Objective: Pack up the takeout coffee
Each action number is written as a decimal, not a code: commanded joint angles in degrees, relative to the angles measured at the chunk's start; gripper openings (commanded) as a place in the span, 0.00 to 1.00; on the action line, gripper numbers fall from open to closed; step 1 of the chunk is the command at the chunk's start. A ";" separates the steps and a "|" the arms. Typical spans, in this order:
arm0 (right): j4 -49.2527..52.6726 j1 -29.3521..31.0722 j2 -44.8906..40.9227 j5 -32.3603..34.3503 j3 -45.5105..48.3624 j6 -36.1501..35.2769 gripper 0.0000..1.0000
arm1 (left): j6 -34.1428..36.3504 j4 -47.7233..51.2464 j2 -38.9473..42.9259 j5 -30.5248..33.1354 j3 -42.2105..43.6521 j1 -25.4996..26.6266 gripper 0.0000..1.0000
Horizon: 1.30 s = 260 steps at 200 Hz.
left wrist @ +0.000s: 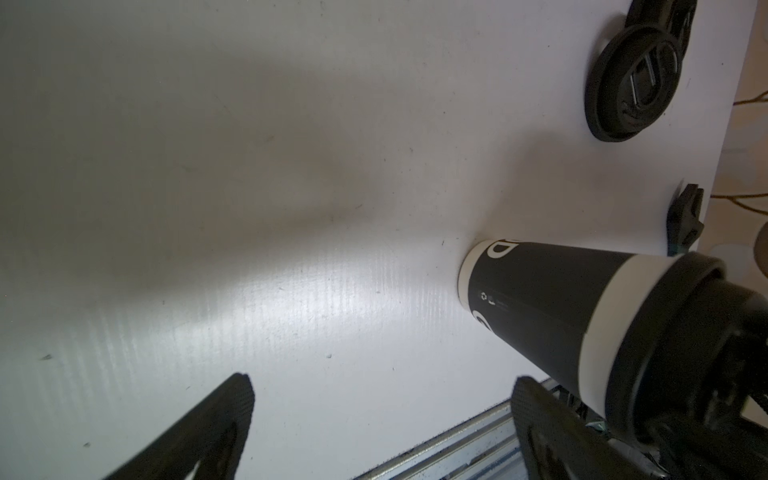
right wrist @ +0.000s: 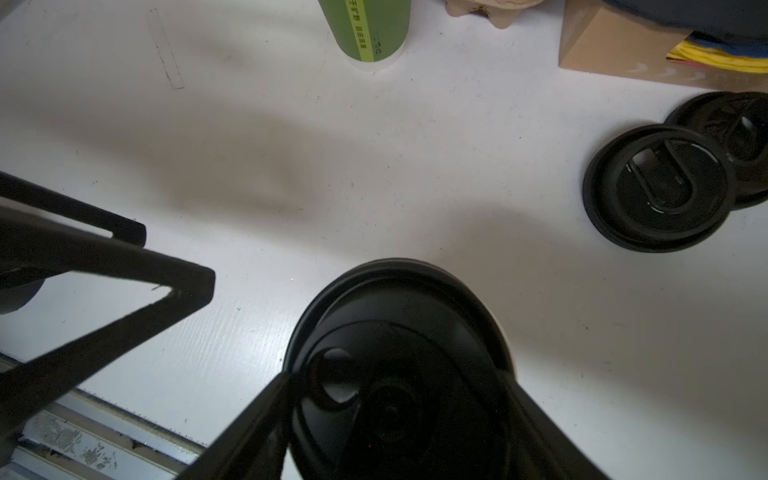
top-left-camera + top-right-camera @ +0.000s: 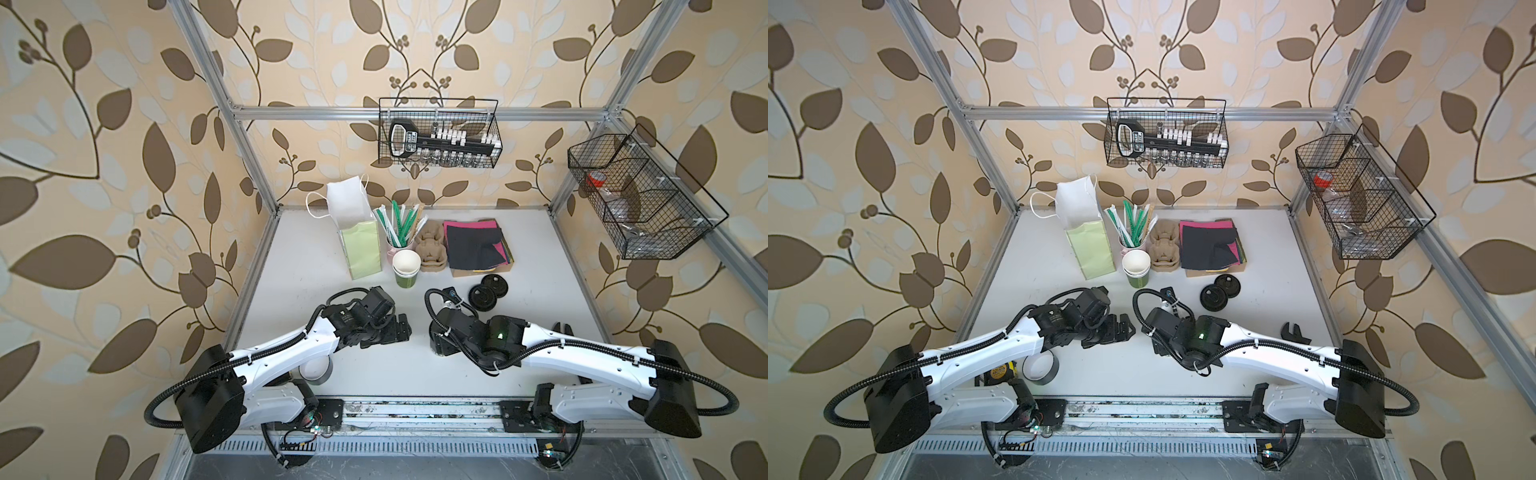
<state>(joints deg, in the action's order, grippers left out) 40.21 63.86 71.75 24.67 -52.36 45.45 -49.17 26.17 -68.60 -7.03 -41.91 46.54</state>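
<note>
takeout coffee [image 1: 548, 307] — matt paper; lid [image 2: 399, 303] — glossy plastic

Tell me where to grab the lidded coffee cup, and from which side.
Probably the upper paper wall of the coffee cup, just under its lid, approached level from the side by the open left pincer. It stands upright and widens upward, so a grip there resists slipping and leaves the lid unpried.

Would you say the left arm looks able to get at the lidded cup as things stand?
Probably yes, from the side: the left gripper is open and only bare table lies between it and the cup. The right gripper sits over the lid, though, so the top looks blocked.
</note>
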 commanded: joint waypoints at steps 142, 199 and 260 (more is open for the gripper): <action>-1.10 -0.01 -0.46 -1.65 3.16 2.61 0.78 | 1.44 1.79 2.15 0.85 -0.75 0.39 0.99; -1.38 0.74 0.19 -3.59 3.84 3.79 0.75 | 1.18 0.43 1.94 -0.45 -0.28 0.39 0.99; -1.27 1.02 -0.09 -5.10 4.02 3.07 0.73 | 2.29 -1.39 -0.62 -3.96 -3.21 0.41 0.99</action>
<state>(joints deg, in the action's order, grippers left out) 37.63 64.38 71.00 24.80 -50.61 47.18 -48.18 26.52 -68.12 -8.34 -42.02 46.54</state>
